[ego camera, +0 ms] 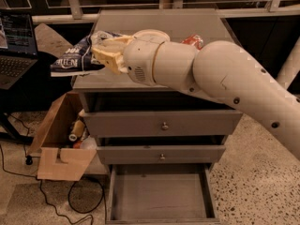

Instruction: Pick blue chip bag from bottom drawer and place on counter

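My gripper (101, 50) is shut on the blue chip bag (75, 57), a crumpled dark-blue and white foil bag with white lettering. It holds the bag at the left edge of the counter (154, 81), with most of the bag hanging past that edge. The bottom drawer (159, 197) is pulled open below, its grey floor bare. My white arm (211, 74) crosses the counter from the right and hides much of it.
A pale bowl (152, 33) and an orange-red soda can (193, 41) sit on the counter behind the arm. An open cardboard box (63, 142) with items stands on the floor left of the cabinet. A laptop (16, 46) is at far left. Cables lie on the floor.
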You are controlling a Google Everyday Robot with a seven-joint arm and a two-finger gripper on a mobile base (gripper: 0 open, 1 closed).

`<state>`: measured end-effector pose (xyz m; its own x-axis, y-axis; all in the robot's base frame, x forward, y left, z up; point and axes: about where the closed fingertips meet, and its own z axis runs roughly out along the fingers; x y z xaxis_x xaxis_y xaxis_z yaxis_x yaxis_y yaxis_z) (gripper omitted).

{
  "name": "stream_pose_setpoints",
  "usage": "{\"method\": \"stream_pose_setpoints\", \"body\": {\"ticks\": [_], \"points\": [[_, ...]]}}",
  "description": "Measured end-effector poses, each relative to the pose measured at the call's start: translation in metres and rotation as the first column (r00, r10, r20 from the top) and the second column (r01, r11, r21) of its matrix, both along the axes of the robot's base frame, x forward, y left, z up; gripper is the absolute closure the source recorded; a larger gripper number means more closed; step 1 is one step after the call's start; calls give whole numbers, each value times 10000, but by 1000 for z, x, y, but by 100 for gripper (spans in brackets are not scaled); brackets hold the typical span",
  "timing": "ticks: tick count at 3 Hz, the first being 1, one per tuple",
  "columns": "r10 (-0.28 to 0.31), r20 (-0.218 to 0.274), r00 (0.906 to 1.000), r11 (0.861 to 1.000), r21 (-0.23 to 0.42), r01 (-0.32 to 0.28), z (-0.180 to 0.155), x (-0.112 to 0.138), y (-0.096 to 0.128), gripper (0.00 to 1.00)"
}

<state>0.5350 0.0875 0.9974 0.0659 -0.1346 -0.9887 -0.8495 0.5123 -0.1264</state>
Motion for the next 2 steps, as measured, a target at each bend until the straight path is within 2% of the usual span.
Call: {"method": "stream_pose_setpoints", "body": {"ticks": [1, 2], "points": [[-596, 121, 9982, 9980, 212, 593, -4, 9, -4, 100], [-1347, 472, 9898, 9902, 443, 1326, -1, 34, -11, 100]]}}
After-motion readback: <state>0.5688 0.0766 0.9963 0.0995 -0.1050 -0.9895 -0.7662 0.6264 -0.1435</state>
